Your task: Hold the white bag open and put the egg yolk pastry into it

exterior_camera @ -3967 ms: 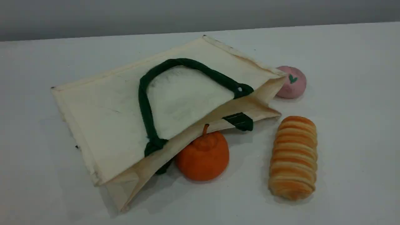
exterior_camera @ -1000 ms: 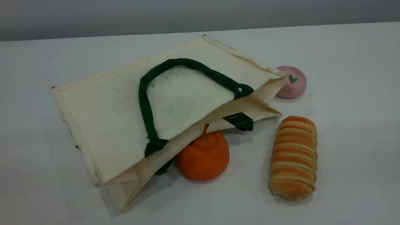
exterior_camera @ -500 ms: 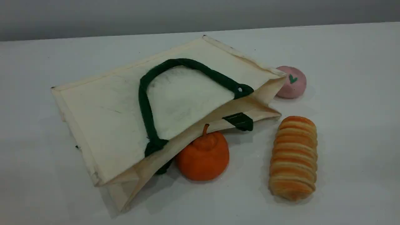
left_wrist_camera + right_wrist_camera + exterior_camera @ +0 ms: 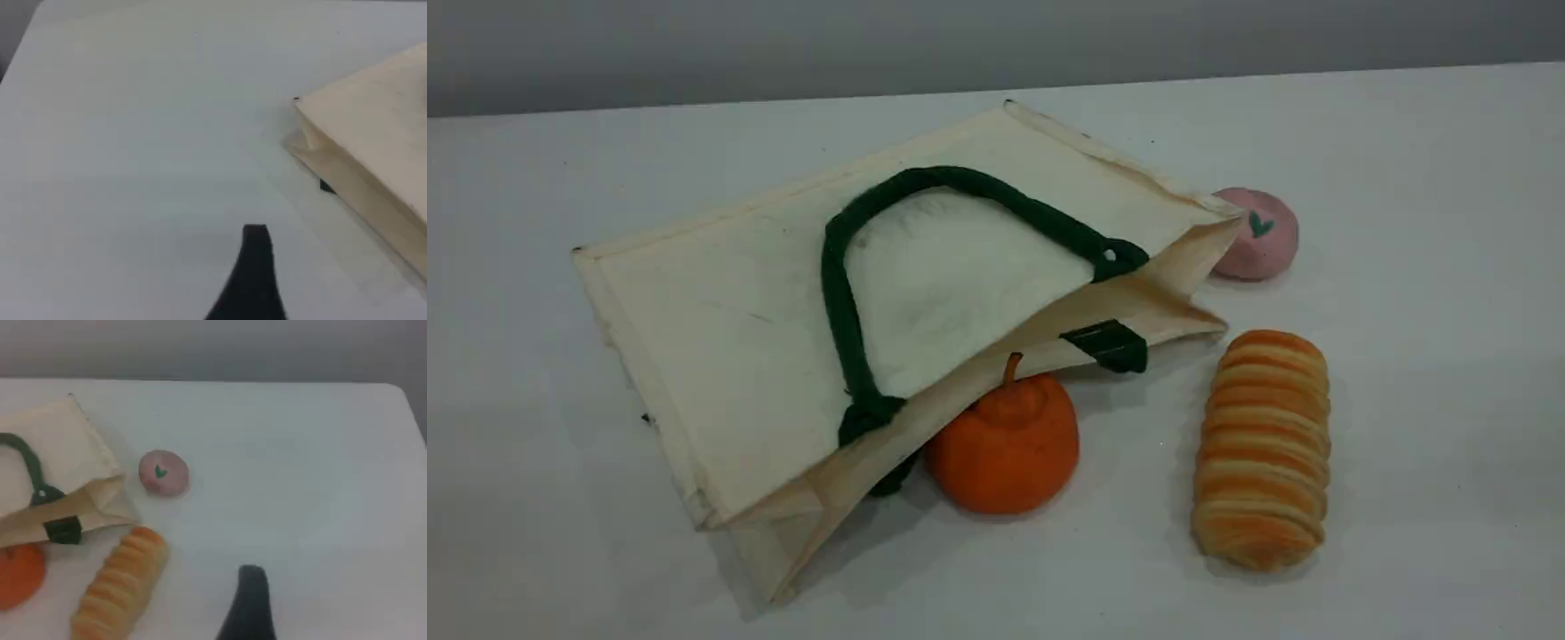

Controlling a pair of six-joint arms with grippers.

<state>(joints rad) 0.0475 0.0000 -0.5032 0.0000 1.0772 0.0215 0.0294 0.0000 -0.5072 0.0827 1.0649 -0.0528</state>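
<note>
Counted on the table [image 4: 1405, 178]: one white bag [image 4: 747, 311], one orange fruit-shaped bun [image 4: 1005, 453], one pink ball [image 4: 1258, 236], one striped bread roll [image 4: 1263, 449].

Scene view is dim, flat and diffuse with a cool grey cast, no glare; soft shadows pool under the white bag [image 4: 783, 293] mouth and beside the orange bun [image 4: 1005, 444]. Both wrist views are soft and low in detail. The left fingertip [image 4: 252, 280] and right fingertip [image 4: 248, 607] are dark, blurred silhouettes.
</note>
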